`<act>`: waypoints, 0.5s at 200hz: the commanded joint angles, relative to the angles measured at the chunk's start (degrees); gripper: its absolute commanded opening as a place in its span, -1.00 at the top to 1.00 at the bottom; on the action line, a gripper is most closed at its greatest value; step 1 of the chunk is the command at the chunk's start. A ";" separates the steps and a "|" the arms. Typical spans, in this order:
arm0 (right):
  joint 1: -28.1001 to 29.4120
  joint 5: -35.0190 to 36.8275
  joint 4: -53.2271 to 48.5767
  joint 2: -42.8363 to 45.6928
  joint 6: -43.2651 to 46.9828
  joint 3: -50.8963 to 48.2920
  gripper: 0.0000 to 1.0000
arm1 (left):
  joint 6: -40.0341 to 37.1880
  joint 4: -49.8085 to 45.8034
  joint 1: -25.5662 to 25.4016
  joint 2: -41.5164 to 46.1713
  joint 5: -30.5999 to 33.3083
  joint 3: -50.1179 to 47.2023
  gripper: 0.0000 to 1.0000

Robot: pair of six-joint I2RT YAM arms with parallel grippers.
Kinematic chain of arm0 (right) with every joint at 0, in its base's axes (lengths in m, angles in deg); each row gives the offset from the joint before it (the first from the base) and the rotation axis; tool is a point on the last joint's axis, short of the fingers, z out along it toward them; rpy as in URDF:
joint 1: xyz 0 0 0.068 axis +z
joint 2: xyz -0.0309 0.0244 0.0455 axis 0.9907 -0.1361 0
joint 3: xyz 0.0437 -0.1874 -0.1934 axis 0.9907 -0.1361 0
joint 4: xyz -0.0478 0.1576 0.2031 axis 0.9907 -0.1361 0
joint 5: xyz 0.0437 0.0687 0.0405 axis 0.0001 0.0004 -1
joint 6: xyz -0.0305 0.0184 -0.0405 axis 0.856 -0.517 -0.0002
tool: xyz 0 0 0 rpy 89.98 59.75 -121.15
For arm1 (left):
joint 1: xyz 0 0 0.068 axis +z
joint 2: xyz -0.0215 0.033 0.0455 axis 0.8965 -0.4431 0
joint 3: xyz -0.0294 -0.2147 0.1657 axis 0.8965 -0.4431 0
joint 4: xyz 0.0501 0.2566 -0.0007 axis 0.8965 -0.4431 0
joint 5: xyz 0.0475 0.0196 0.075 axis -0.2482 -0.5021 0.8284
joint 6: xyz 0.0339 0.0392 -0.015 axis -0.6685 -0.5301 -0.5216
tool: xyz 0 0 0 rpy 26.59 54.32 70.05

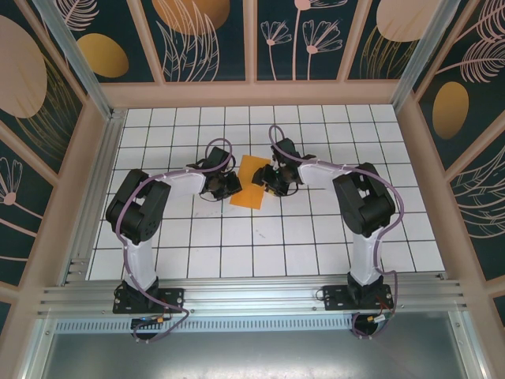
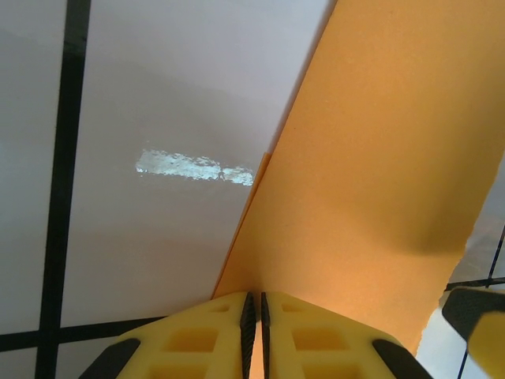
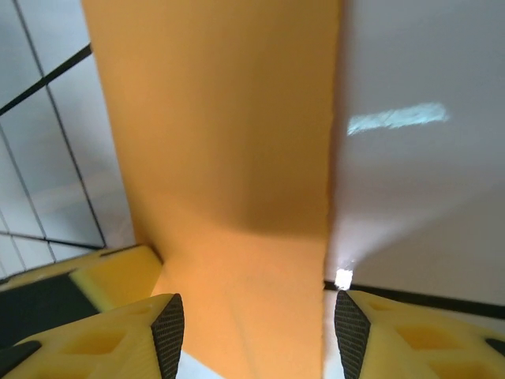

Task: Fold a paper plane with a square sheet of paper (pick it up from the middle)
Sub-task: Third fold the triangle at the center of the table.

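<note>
Gripping paper [image 2: 379,158] edge, left hand [image 2: 254,302], open tiles [image 2: 158,95]

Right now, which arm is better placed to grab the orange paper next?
Right, probably. The right fingers stand open astride the thin bright-orange paper sheet, ready to close; the left fingers are shut on its edge, holding it.

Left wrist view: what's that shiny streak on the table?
Left wrist: the streak is light glaring off the glossy table; a soft shadow darkens the paper at lower right. Right wrist: a similar streak, and shadow across the paper's lower part.
</note>
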 commanded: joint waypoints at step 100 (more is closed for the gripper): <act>2.56 -4.55 -3.88 -2.47 -2.92 2.82 -0.10 | 0.97 -2.10 0.51 -3.34 1.29 -3.58 0.70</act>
